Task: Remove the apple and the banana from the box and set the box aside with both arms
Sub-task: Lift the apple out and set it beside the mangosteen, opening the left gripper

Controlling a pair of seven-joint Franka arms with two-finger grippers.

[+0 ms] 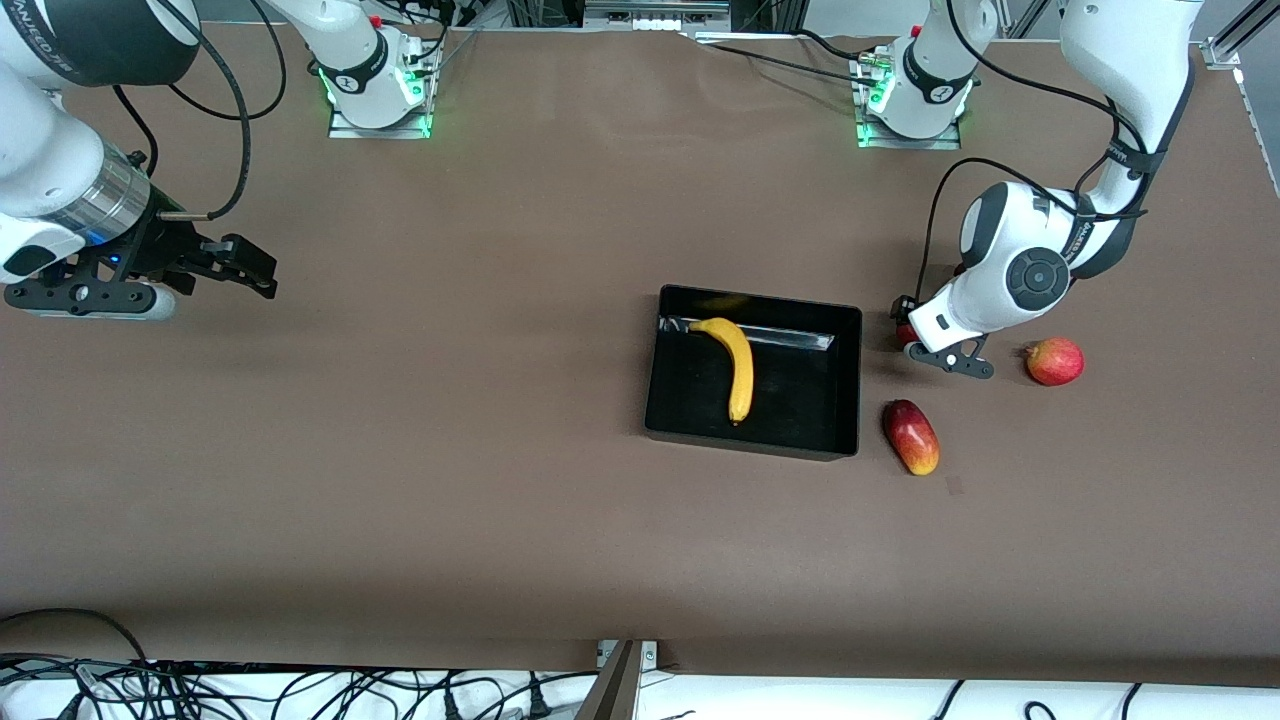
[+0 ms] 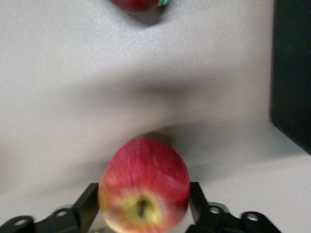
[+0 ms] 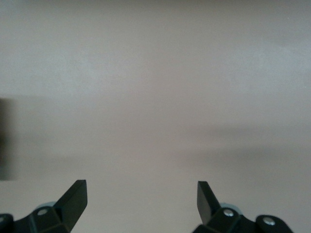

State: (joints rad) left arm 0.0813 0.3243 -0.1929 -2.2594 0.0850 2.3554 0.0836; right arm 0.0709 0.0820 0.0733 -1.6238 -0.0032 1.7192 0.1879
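The yellow banana [image 1: 738, 366] lies inside the black box [image 1: 750, 441]. My left gripper [image 1: 903, 322] is low beside the box's end toward the left arm, and its fingers [image 2: 86, 204] are opening on both sides of the small red apple [image 2: 143, 179]. In the front view only a sliver of the apple [image 1: 906, 335] shows under the hand. I cannot tell whether the apple rests on the table. The box's wall [image 2: 291, 73] shows in the left wrist view. My right gripper [image 1: 250, 268] is open and empty over bare table at the right arm's end; it also shows in the right wrist view [image 3: 142, 194].
An oblong red-and-yellow mango [image 1: 911, 436] lies beside the box's near corner. A round red-orange fruit with a nub [image 1: 1054, 361] sits toward the left arm's end of the table and shows in the left wrist view [image 2: 136, 4].
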